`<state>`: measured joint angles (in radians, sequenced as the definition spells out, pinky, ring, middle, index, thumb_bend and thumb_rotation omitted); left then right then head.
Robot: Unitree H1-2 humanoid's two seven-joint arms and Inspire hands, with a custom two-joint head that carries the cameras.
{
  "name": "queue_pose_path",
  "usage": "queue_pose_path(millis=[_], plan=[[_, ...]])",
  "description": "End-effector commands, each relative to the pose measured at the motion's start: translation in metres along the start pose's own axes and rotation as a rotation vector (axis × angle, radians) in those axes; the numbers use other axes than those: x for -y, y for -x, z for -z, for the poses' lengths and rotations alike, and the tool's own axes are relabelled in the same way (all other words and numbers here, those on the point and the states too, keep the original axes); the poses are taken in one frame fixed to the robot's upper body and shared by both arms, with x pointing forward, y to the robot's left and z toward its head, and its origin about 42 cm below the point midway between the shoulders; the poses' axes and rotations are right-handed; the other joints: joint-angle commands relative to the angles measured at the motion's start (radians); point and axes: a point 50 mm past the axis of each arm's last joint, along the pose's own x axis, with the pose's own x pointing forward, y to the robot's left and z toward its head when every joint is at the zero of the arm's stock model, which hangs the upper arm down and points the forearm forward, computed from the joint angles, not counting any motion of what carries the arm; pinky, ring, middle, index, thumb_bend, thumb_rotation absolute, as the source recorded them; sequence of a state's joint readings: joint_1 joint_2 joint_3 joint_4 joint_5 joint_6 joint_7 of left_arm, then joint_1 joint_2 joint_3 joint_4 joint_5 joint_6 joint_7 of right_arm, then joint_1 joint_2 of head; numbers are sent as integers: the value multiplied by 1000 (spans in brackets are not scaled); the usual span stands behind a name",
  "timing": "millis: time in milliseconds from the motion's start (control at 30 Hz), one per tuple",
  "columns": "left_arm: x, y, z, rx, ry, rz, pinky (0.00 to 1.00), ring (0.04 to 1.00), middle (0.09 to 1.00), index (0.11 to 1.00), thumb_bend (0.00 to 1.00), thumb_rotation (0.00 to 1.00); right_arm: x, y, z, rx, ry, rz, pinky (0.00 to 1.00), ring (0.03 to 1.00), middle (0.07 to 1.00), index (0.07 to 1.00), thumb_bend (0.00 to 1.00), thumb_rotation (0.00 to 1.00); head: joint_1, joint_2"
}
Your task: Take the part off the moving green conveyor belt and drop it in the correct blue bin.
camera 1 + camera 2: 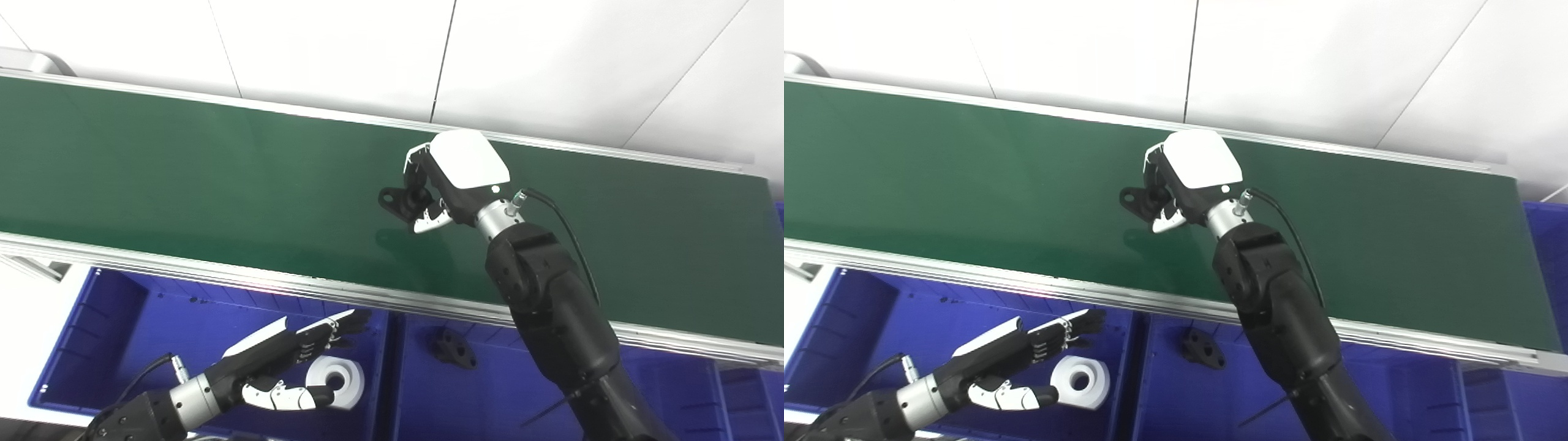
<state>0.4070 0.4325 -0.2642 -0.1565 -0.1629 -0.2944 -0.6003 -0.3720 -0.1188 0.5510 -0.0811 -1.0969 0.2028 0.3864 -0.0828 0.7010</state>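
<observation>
A black part (398, 202) is pinched in the curled fingers of the right hand (438, 184) above the green belt (184, 177). The matching bin (490, 392) lies at six o'clock. The left hand (288, 367) is spread, empty.

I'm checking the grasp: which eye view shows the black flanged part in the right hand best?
The right eye view: the black flanged part juts clear of the right hand. The left eye view shows it similarly, against the fingers.
</observation>
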Motion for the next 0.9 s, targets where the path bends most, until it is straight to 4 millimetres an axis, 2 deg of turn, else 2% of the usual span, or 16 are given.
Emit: queue_pose_path(millis=[0,67,100,200,333,433,633,733,867], plan=[[-4,2,-4,31,-3,3,932,983,998,983,411,542,19,1,-7,-4,-5,68,587,484,534,449,515,0,-7,3],[-5,2,-4,34,9,4,935,982,996,980,407,533,21,5,-9,-11,-10,72,568,480,535,453,515,0,-17,6],[-5,1,-4,35,12,6,939,984,999,980,396,534,22,7,-10,-14,-9,73,572,601,531,465,520,0,-21,8],[-6,0,-3,39,16,7,940,986,999,979,394,538,25,13,-10,-8,-6,74,565,626,540,462,520,0,-23,10],[-8,-2,-6,42,7,0,937,983,1000,980,384,547,22,19,-4,5,-21,94,506,572,516,476,524,0,-36,27],[-11,-3,-8,42,-2,-1,939,984,1000,982,378,556,21,22,-3,-7,-18,89,506,573,515,476,524,0,-43,42],[-14,-4,-11,44,20,10,970,998,1000,993,381,611,23,26,-2,-19,-38,90,517,582,523,467,523,0,-73,102],[-15,-5,-16,43,18,13,982,1000,1000,999,367,642,31,28,-3,-27,-39,90,513,579,522,468,523,0,-120,139],[-18,-4,-16,42,12,14,998,1000,1000,1000,356,728,35,29,-3,-24,-51,100,440,560,516,476,502,0,-150,165]])
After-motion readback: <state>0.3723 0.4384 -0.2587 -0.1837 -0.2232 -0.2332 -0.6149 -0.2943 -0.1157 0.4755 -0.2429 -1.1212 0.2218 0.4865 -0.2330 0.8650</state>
